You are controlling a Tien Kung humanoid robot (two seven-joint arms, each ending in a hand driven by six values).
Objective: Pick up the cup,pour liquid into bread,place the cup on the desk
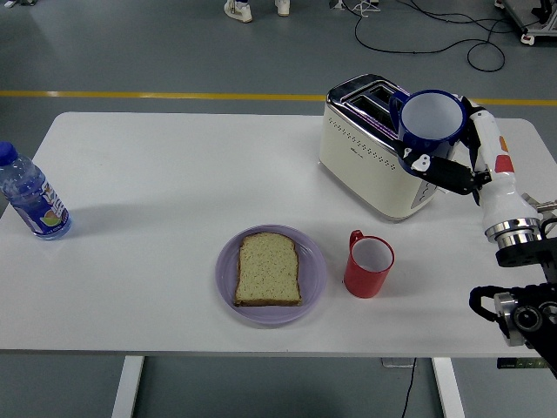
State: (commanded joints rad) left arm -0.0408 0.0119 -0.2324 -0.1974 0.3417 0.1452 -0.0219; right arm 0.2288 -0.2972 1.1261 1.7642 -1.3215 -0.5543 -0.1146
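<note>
Blue cup (432, 120): upright, held in right hand (452, 165), fingers wrapped round it, above toaster (383, 148). Bread (269, 269) on plate (228, 277). Risk: lowering here strikes toaster or nearby red mug (368, 264)

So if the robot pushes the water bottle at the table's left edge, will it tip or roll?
The water bottle stands upright and tall on a small base, so a high push probably tips it. Its round body would then likely roll. It looks filled, so fairly heavy.
</note>
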